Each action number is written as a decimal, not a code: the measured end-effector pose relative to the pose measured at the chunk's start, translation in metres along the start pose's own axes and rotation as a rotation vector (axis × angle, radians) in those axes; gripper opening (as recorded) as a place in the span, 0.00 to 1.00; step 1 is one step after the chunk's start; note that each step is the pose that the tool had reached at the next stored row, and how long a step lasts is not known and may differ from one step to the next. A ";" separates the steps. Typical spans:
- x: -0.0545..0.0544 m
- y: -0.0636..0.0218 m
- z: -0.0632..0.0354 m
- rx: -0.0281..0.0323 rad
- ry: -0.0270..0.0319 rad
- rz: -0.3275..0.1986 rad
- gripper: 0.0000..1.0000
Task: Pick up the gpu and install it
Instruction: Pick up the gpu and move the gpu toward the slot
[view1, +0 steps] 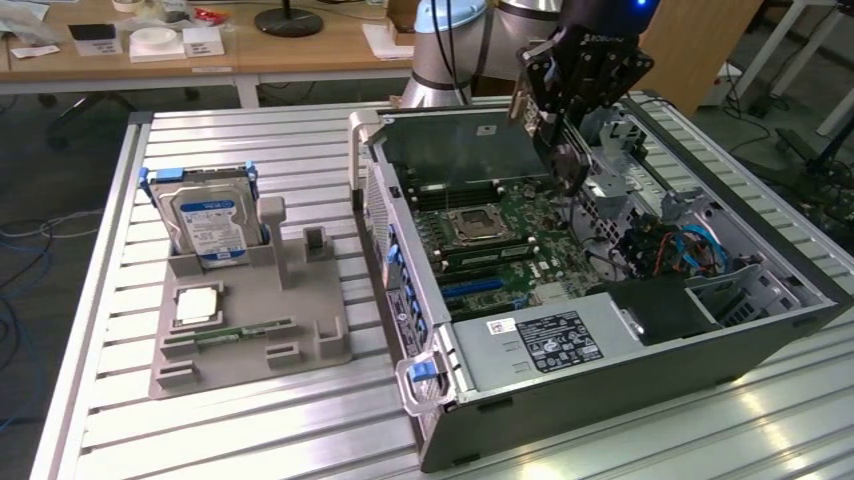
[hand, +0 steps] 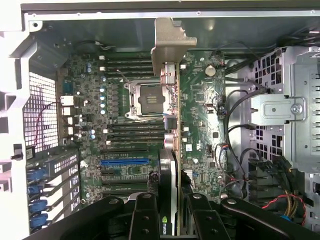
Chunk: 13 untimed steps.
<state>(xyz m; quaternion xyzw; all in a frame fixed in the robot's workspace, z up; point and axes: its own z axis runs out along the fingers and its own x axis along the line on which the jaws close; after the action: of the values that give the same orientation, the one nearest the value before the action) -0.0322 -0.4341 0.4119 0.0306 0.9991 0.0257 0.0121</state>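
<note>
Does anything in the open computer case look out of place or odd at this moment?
Nothing is spilled or broken. The gpu, held on edge in the jaws above the motherboard, runs crosswise to the blue slot.

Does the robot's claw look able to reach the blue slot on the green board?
Probably yes. The case lies open, nothing covers the blue slot, and the gripper, shut on the gpu, hangs over the board.

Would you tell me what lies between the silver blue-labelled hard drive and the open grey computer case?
Exterior view: the grey plastic holder's upright posts and bare slatted metal tabletop.
</note>
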 end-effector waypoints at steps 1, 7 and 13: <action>0.000 0.0000 0.0000 0.0001 0.0001 0.000 0.27; -0.003 0.0002 0.0001 0.0000 0.0000 0.000 0.27; -0.004 0.0002 0.0002 0.0000 0.0000 0.000 0.27</action>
<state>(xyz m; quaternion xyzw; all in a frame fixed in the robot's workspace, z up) -0.0283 -0.4341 0.4119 0.0306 0.9991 0.0258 0.0121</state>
